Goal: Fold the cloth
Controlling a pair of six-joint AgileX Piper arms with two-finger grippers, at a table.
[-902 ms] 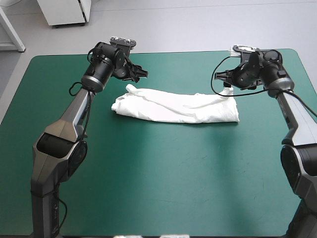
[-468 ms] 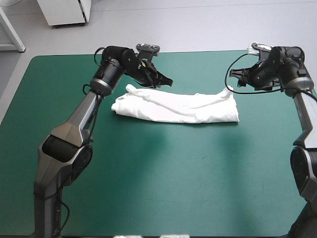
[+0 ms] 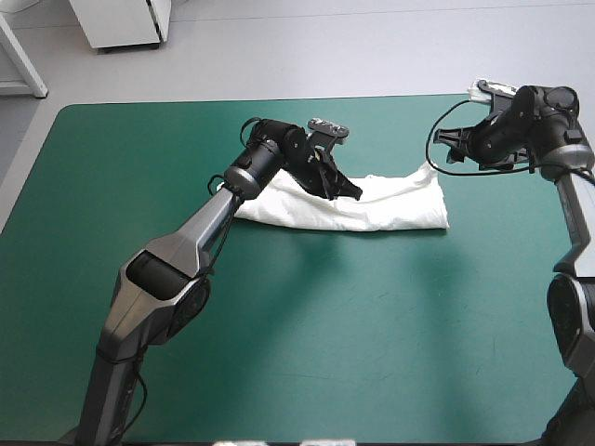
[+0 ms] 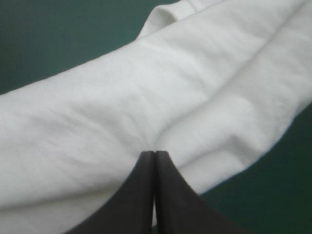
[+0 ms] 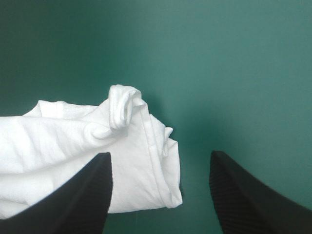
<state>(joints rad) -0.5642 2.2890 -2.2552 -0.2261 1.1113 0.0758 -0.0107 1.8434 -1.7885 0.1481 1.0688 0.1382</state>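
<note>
The white T-shirt (image 3: pixel 400 206) lies as a long folded band across the far middle of the teal-green table (image 3: pixel 307 325). My left gripper (image 3: pixel 355 193) is shut, its black fingers meeting in one point. That point hovers above the T-shirt (image 4: pixel 146 92) near the band's middle, where a crease runs out from the tip (image 4: pixel 154 154). No cloth shows between the fingers. My right gripper (image 3: pixel 439 150) hovers open just beyond the band's right end, nothing between its fingers. In the right wrist view, the T-shirt's rolled end (image 5: pixel 122 131) lies ahead of the right gripper (image 5: pixel 158 158).
Bare teal-green cover spreads in front of the shirt toward the near edge. The left forearm (image 3: pixel 218 209) crosses over the band's left end and hides it. A white cabinet (image 3: pixel 121 23) stands on the floor beyond the far edge.
The left gripper swung right from beyond the band's left end and came down over its middle, and is now shut. The right gripper drew back a little to the right, still open.
</note>
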